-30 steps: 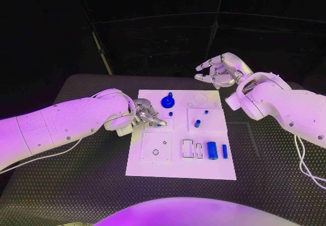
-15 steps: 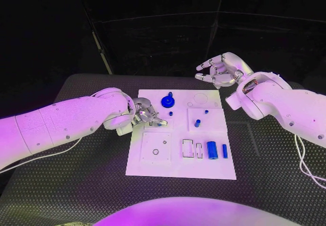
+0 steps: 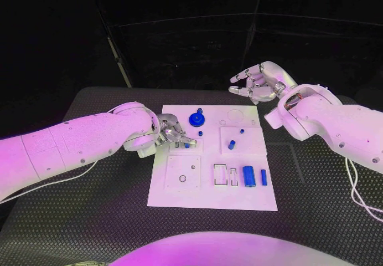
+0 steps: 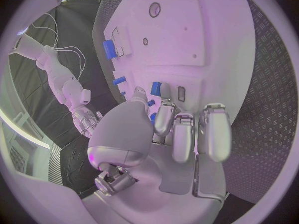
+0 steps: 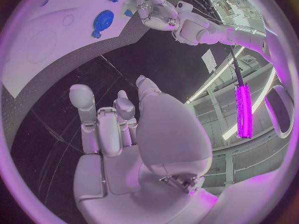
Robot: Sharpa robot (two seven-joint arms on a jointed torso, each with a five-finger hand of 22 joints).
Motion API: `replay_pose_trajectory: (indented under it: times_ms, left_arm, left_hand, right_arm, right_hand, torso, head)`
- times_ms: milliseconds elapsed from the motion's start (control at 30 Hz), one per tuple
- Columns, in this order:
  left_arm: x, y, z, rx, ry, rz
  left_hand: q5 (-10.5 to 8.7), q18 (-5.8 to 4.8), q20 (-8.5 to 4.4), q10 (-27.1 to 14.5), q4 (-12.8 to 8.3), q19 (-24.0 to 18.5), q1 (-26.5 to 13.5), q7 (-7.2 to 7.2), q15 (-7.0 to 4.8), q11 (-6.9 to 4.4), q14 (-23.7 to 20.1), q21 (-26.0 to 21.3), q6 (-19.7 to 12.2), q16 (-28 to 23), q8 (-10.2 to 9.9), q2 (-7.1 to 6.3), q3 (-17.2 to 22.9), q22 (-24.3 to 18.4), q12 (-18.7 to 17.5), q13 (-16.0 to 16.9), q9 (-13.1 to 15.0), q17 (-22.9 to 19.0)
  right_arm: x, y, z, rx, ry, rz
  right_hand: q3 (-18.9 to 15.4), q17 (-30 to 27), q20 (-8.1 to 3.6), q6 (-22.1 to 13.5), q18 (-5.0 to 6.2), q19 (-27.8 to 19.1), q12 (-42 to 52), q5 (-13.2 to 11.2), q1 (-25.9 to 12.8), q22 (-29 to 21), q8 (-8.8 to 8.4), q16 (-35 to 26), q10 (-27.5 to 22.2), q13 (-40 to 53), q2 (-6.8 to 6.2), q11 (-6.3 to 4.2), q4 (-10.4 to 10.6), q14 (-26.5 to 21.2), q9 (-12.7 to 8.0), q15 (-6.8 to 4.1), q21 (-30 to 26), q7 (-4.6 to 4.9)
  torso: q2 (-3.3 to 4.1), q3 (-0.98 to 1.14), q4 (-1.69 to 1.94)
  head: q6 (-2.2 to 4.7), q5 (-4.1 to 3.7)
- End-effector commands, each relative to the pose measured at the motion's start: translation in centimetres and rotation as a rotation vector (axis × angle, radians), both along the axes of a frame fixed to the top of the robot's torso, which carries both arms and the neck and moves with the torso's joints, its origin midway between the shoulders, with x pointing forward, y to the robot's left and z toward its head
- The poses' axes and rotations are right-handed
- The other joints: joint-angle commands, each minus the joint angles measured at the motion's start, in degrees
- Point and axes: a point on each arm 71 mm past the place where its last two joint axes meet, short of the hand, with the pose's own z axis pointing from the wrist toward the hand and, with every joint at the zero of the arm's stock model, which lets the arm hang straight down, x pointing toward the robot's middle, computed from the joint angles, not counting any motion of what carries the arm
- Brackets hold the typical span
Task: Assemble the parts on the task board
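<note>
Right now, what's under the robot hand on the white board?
Under the left robot hand a small blue part peeks out on the board. Its fingers cover the rest, so whether it holds that part is hidden.

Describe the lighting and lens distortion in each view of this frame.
Head view: purple light tints both arms and the task board; the background is dark. Left wrist view: fisheye bends the board's edges, and the left hand looms large. Right wrist view: a bright magenta lamp glows beside the right hand.
</note>
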Motion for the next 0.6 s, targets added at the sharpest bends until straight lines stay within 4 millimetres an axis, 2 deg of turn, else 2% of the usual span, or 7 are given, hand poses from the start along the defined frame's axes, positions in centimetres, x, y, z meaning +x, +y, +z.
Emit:
replay_pose_trajectory:
  times_ms: [33,67,100,133,267,367,600]
  left_arm:
    - [0.16,-0.1,0.14,0.056,-0.03,-0.029]
    - [0.17,-0.15,0.14,0.06,-0.031,-0.032]
    - [0.18,-0.21,0.14,0.063,-0.032,-0.035]
    - [0.19,-0.3,0.13,0.067,-0.033,-0.04]
    - [0.19,-0.47,0.12,0.072,-0.033,-0.047]
    - [0.2,-0.56,0.13,0.075,-0.035,-0.05]
    - [0.24,-0.66,0.14,0.077,-0.039,-0.049]
  left_hand:
    - [0.0,-0.53,-0.23,-0.06,0.26,0.58,1.0,0.01,-0.42,-0.62,6.03,0.12,0.22,0.18,0.77,-0.44,2.92,5.81,0.37,0.06,0.61,15.09]
    - [0.04,-0.54,-0.33,-0.05,0.38,0.58,1.25,0.0,-0.49,-0.79,6.03,0.11,0.09,0.18,1.05,-1.45,5.66,5.83,0.37,0.06,0.9,15.09]
    - [0.15,-0.61,-0.22,-0.05,0.81,0.58,-0.13,0.24,-0.83,-0.88,6.03,0.07,-0.23,0.18,1.42,-4.44,11.87,5.84,0.34,0.04,1.31,15.09]
    - [0.17,-0.57,-0.47,-0.05,0.81,0.61,-1.32,-0.14,-0.61,-0.67,6.03,0.08,-0.34,0.18,1.71,-6.0,16.54,5.91,0.33,0.02,1.58,15.09]
    - [-0.07,-0.53,-0.66,0.01,0.53,0.65,-3.81,-0.2,-0.49,-0.83,6.03,0.06,-0.58,0.18,2.37,-9.65,25.04,6.0,0.37,0.07,2.16,15.09]
    - [0.16,-0.57,-0.6,0.08,0.35,0.71,-4.52,-0.33,-0.68,-0.79,6.03,0.1,-0.63,0.18,2.8,-10.49,27.77,6.1,0.45,0.14,2.5,15.09]
    - [0.11,-0.6,-0.65,0.11,-0.01,0.79,-4.29,-0.5,-0.79,-0.91,6.03,0.14,-0.97,0.18,3.42,-11.06,32.55,6.24,0.49,0.18,3.01,15.09]
  right_arm:
    - [-0.01,0.17,0.12,0.001,-0.005,0.011]
    - [0.0,0.18,0.11,0.001,-0.004,0.011]
    - [0.01,0.18,0.1,0.001,-0.004,0.011]
    - [0.02,0.19,0.09,0.001,-0.004,0.01]
    - [0.03,0.2,0.03,0.001,-0.002,0.01]
    - [0.04,0.2,-0.02,0.001,-0.001,0.01]
    - [0.04,0.18,-0.08,0.0,0.0,0.01]
  right_hand:
    - [-0.32,0.45,0.0,-0.32,0.56,-0.46,0.01,0.38,-0.23,-0.07,0.28,-0.13,-0.44,0.03,0.06,0.03,0.11,2.55,-0.06,-0.17,-0.29,0.16]
    - [-0.32,0.45,0.0,-0.32,0.56,-0.46,0.01,0.38,-0.23,-0.07,0.28,-0.13,-0.44,0.03,0.06,0.03,0.11,2.55,-0.06,-0.17,-0.29,0.16]
    - [-0.32,0.45,0.0,-0.32,0.56,-0.46,0.01,0.38,-0.23,-0.07,0.28,-0.13,-0.44,0.03,0.06,0.03,0.11,2.55,-0.06,-0.17,-0.29,0.16]
    - [-0.32,0.45,0.0,-0.32,0.56,-0.46,0.01,0.38,-0.23,-0.07,0.28,-0.13,-0.44,0.03,0.06,0.03,0.11,2.55,-0.06,-0.17,-0.29,0.16]
    - [-0.32,0.45,0.0,-0.32,0.56,-0.46,0.01,0.38,-0.23,-0.07,0.28,-0.13,-0.44,0.03,0.06,0.03,0.11,2.55,-0.06,-0.17,-0.29,0.16]
    - [-0.38,0.49,0.0,-0.34,0.55,-0.44,-0.02,0.41,-0.32,-0.06,0.28,-0.11,-0.47,-0.01,0.06,0.04,0.15,2.56,-0.06,-0.17,-0.29,0.17]
    - [-0.38,0.49,0.0,-0.34,0.55,-0.44,-0.02,0.41,-0.32,-0.06,0.28,-0.11,-0.47,-0.01,0.06,0.04,0.15,2.56,-0.06,-0.17,-0.29,0.17]
  torso:
    - [0.02,0.03,0.01]
    - [0.0,0.02,0.0]
    - [0.0,0.02,0.0]
    - [0.0,0.02,0.02]
    - [-0.01,0.02,0.0]
    - [-0.02,0.01,-0.01]
    - [0.02,0.02,0.04]
  head:
    - [-0.03,0.03]
    - [-0.05,0.03]
    - [-0.05,0.02]
    - [-0.07,-0.02]
    - [-0.11,0.01]
    - [-0.11,0.0]
    - [-0.09,-0.04]
